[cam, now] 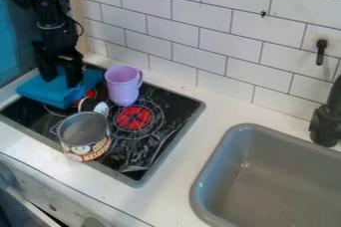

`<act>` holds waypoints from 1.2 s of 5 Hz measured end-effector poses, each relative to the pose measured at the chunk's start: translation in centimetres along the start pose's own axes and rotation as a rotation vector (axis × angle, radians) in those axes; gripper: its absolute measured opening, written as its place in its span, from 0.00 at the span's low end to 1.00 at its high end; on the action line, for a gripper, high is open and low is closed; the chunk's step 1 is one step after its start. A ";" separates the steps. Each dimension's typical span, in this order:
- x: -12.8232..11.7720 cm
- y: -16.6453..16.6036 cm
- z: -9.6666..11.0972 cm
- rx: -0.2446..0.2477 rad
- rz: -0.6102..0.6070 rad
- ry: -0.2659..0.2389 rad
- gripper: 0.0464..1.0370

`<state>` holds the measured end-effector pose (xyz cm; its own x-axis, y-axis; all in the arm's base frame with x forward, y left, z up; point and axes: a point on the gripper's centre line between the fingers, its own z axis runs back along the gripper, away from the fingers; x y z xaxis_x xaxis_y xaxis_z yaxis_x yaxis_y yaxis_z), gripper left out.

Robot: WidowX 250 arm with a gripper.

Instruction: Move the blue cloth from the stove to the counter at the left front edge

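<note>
- White rectangular tiles with dark joints form the wall [193,28] behind a pale, smooth desk [170,198], where a glossy black cooktop [171,102] with a thin grey frame sits beside a rounded grey sink [214,160].
- Above the cooktop's back left corner, the black pincer [61,82] hangs spread, its two fingers apart and pointing down at a blue cloth [47,92], with blue fabric visible between them.
- The cloth, soft-looking and loosely folded, lies across the cooktop's left edge in a thick, uneven pad. A sound grip here probably calls for a raised fold, the fingers low enough to catch several layers without pressing hard on the glass.
- Care seems due on the side toward the mug [122,90]: a straight, slow lift would likely spare it a knock, while a sideways drag could tip it.
- Lilac and smooth, the mug stands upright near the cooktop's back edge, its curved handle to the right.
- Nearer the front edge stands a round, open-topped tin [86,152], its grey interior exposed and its side wrapped in a cartoon print.
- Red patterned circles [133,117] and pale, streaky marks break up the cooktop's shiny surface.
</note>
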<state>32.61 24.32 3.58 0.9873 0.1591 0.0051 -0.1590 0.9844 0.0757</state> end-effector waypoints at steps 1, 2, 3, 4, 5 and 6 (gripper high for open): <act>-2.7 -0.1 0.1 0.027 -0.018 0.060 0.96; -7.2 0.9 0.1 0.001 0.021 0.127 0.96; -10.7 1.0 -0.2 0.006 0.027 0.178 0.96; -11.8 0.9 -0.3 0.027 0.014 0.206 0.96; -11.4 0.6 -0.2 0.012 0.009 0.170 0.96; -9.9 0.4 1.8 -0.007 0.007 0.078 0.96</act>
<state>22.84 22.99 5.37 0.9827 0.1707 -0.0723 -0.1657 0.9837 0.0694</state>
